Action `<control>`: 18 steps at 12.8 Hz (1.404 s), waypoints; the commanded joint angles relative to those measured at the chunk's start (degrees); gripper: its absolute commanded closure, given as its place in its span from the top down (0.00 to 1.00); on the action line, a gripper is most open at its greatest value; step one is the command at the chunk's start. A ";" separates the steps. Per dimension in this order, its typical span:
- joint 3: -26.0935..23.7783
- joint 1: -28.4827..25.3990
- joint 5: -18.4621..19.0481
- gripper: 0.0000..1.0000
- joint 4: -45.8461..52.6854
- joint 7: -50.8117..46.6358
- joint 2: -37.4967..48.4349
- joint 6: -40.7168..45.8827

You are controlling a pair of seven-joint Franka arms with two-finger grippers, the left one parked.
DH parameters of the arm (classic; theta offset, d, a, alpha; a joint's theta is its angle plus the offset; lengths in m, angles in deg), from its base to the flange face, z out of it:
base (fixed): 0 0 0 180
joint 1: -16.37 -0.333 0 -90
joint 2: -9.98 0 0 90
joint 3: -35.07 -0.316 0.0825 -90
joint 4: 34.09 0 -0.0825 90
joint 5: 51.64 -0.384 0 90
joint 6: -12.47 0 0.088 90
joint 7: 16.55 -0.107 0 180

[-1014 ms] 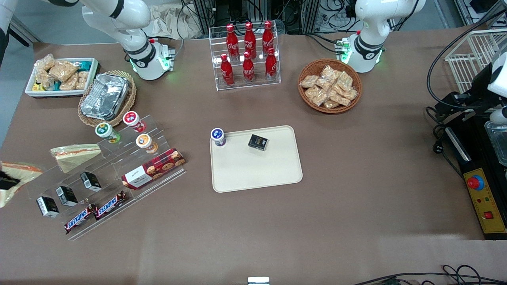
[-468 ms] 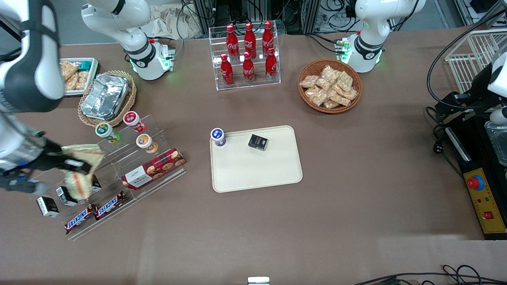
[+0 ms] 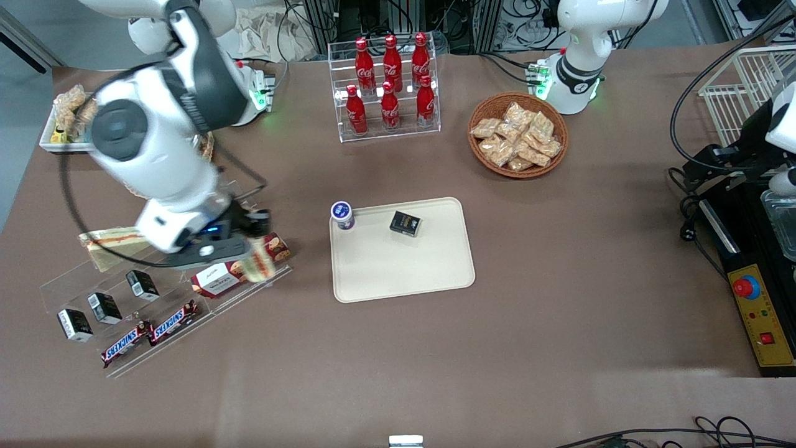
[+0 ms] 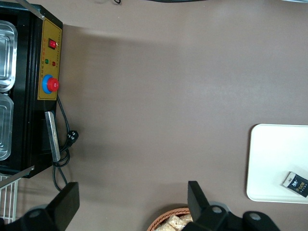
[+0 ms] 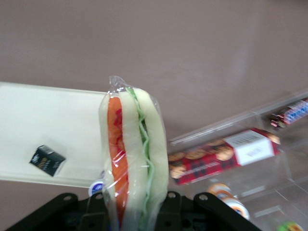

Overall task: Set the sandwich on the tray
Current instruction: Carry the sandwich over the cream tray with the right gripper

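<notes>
Cream-beige tray (image 3: pixel 404 274): I see it lying flat on the brown desk (image 3: pixel 559 280), about in the middle, with most of its surface bare.
On the tray: a small black box (image 3: pixel 405 223) lies close to the rim farthest from the front camera, and a small cup with a blue-and-white lid (image 3: pixel 342 214) stands at the corner that points toward the working arm's end.
Pincer (image 3: pixel 252 258): I have it up in the air over the clear acrylic step rack (image 3: pixel 161 286), above the red biscuit box (image 3: pixel 239 266), and it is clenched on the sandwich.
Sandwich (image 5: pixel 131 154): in the right wrist view it stands on its edge between the fingers, wrapped in clear film, with a strong orange-red stripe and a green stripe between the white bread. It touches nothing else, and it is not over the tray yet; the tray is near it, more toward the parked arm's end.
Second wedge (image 3: pixel 109 244): a similar wrapped sandwich with a paler stripe lies on the rack, partly covered by the arm.
Rack, lower steps: three small black boxes (image 3: pixel 104 307) stand in a row, and two Snickers bars (image 3: pixel 149 336) lie on the step nearest to the front camera.
Cola bottles (image 3: pixel 390 84): red ones in a clear stand, farther from the front camera than the tray.
Wicker basket (image 3: pixel 517 135): holds wrapped snacks and stands toward the parked arm's end.
</notes>
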 commanded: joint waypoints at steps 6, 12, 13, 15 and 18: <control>0.38 -6.86 1.15 0.00 0.10 19.71 -13.12 -15.22; 0.12 -12.03 1.32 0.03 0.28 37.25 -22.89 -30.00; 0.12 -12.40 1.32 0.03 0.28 37.42 -24.29 -32.02; 0.03 -13.19 1.76 0.03 0.37 40.56 -27.37 -38.43; 0.03 -13.19 1.67 0.02 0.89 50.67 -30.45 -41.36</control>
